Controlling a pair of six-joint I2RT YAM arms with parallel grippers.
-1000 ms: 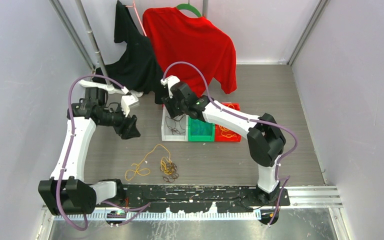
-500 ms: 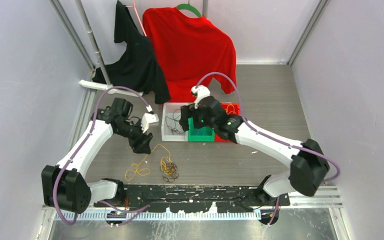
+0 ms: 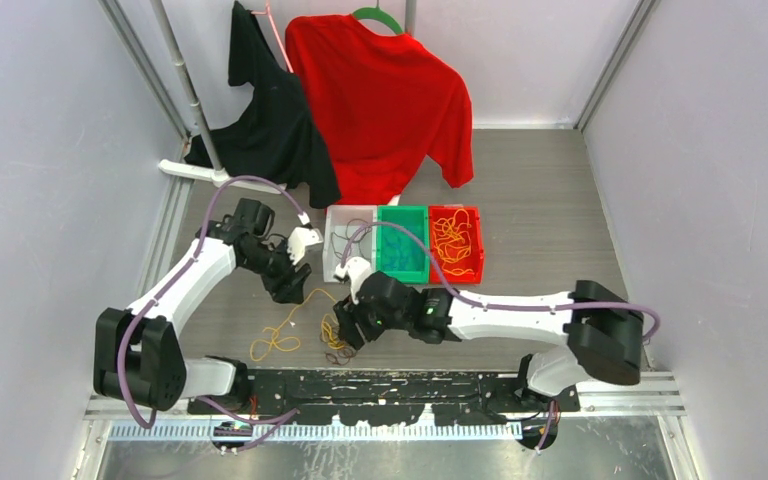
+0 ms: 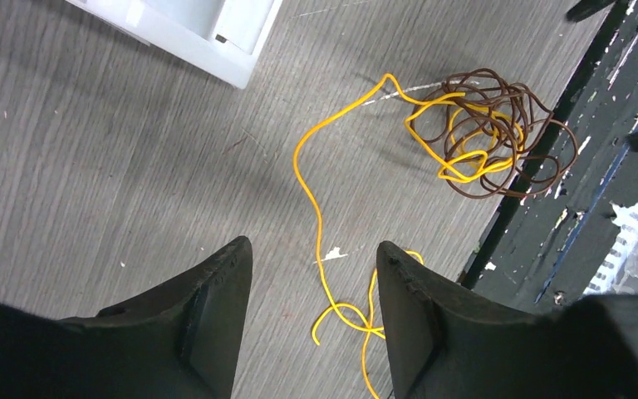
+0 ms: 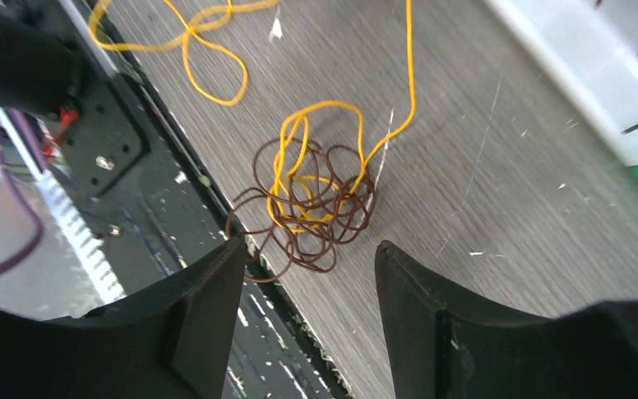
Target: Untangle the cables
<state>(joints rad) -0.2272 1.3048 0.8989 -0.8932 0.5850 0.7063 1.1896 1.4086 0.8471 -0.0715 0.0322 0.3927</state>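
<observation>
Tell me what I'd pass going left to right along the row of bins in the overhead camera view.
white bin → green bin → red bin

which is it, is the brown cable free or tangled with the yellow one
Tangled. The brown cable lies in a bunched coil on the table, with loops of the yellow cable threaded through it.

Brightly, evenly lit from above. Only soft, faint shadows on the table [image 3: 550, 190]. Sharp overhead; slightly soft toward the wrist views' far corners, dark and defocused on the near fingers [image 4: 216, 324].
</observation>
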